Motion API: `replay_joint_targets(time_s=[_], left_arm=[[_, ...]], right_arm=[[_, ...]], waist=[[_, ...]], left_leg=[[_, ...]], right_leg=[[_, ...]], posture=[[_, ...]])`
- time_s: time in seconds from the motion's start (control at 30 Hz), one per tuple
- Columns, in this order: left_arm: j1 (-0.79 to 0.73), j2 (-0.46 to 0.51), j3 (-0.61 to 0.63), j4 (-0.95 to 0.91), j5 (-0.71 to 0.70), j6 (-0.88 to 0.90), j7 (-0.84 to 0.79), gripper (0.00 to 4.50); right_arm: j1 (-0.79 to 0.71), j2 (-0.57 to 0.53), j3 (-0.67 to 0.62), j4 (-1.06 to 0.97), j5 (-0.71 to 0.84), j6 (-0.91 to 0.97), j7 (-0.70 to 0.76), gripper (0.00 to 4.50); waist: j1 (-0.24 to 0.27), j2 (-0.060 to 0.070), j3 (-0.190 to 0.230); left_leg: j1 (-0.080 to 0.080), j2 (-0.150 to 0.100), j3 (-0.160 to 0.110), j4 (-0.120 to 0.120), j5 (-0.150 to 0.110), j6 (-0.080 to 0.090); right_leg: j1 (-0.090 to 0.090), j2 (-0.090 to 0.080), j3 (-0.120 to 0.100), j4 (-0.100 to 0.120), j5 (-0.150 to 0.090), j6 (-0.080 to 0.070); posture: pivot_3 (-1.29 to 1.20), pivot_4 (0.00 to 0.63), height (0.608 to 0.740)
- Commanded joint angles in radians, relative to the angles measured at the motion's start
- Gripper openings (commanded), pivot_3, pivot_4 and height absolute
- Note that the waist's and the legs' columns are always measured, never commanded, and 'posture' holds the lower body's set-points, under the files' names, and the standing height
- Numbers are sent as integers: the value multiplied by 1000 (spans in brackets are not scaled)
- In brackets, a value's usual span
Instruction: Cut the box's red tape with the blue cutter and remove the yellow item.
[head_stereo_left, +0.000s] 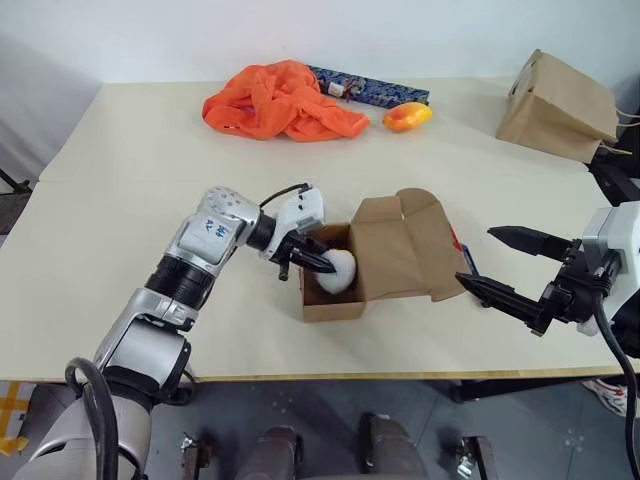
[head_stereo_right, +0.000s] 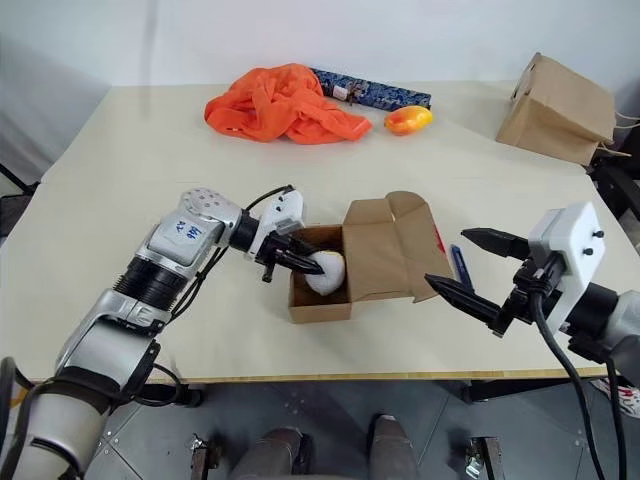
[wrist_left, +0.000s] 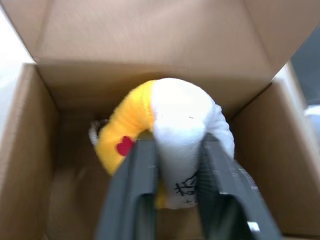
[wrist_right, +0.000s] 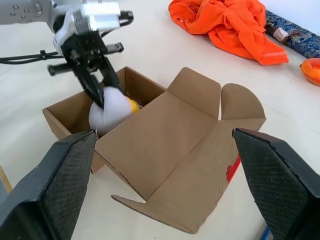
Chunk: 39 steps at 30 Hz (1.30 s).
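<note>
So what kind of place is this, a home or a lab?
Probably a lab or test room, not a home: a plain pale table against a bare wall, with staged props on it, namely an orange cloth, a paper bag and a cardboard box.

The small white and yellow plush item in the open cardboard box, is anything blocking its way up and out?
Nothing visible does. The left gripper is shut on the white and yellow plush item inside the brown cardboard box, whose lid flap is folded back toward the open right gripper, leaving the top open.
</note>
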<state>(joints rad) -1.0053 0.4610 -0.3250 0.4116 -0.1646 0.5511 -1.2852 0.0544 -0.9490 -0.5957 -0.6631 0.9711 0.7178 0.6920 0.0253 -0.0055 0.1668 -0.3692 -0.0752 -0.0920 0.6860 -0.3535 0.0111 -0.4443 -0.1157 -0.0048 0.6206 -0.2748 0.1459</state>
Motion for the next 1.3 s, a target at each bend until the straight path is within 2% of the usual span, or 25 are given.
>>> replay_joint_targets(time_s=[0.03, 0.13, 0.23, 0.37, 0.5, 0.63, 0.87, 1.1, 1.17, 1.3], left_arm=[[-40, 7, 108, -84, -94, 101, 8, 23], [-47, 16, 193, -131, -165, 197, 39, 7], [-44, 27, 249, -170, -205, 263, 81, 7], [-57, 75, 362, -174, -217, 314, 212, 7], [-5, 221, 398, -103, -123, 240, 317, 7], [196, 433, 405, -101, -15, 141, 365, 7], [456, 596, 578, -175, -80, 198, 356, 2211], [589, 599, 724, -275, -156, 217, 372, 4388], [594, 553, 791, -313, -194, 198, 411, 4479], [714, 456, 857, -488, -287, 148, 370, 4479]], right_arm=[[-18, 0, -21, 7, 1, -33, 35, 4500], [-59, 29, -2, 47, 16, -88, 100, 4500], [-96, 49, 31, 98, -48, -176, 174, 4500], [-144, 72, 85, 178, -64, -257, 305, 4500], [-222, 89, 151, 286, -82, -323, 417, 4500], [-347, 86, 233, 435, -109, -344, 542, 4500], [-541, 88, 319, 640, -195, -363, 629, 4500], [-624, 101, 356, 733, -247, -386, 676, 4500], [-628, 98, 357, 741, -255, -386, 683, 4500], [-618, 81, 347, 758, -271, -390, 702, 4500]], waist=[[0, -1, 0], [-1, -1, 0], [-2, -1, 1], [-5, -1, 1], [-13, -1, 1], [-38, 2, 2], [-20, 0, 4], [-7, 1, 5], [-6, 1, 5], [-8, 1, 4]], left_leg=[[0, 0, 0, 0, 0, 0], [0, 0, 0, 0, 0, 0], [1, 0, 0, 0, 0, 0], [1, 0, 0, 0, 0, 0], [2, 0, 0, 0, 0, -1], [6, 0, 1, -2, 0, -2], [0, 0, -6, 1, 0, -3], [-1, 0, -7, 1, -1, -3], [-1, 0, -7, 1, -1, -3], [-1, 0, -7, 0, -1, -3]], right_leg=[[0, 0, 0, 0, 0, 0], [0, 0, 0, 0, 0, 0], [0, 0, 0, 1, 0, 0], [0, 0, 0, 1, 0, 0], [-1, 0, 0, 2, 0, 0], [-1, 0, 2, 3, 0, 0], [-3, 0, -1, 4, 0, 0], [-2, -1, -2, 3, 0, 0], [-2, -1, -2, 3, 0, -1], [-2, -2, -3, 3, 0, -1]], posture=[[0, 150, 740], [0, 150, 740], [0, 150, 740], [0, 150, 740], [0, 150, 740], [0, 150, 740], [0, 150, 740], [0, 150, 740], [0, 150, 740], [0, 150, 740]])
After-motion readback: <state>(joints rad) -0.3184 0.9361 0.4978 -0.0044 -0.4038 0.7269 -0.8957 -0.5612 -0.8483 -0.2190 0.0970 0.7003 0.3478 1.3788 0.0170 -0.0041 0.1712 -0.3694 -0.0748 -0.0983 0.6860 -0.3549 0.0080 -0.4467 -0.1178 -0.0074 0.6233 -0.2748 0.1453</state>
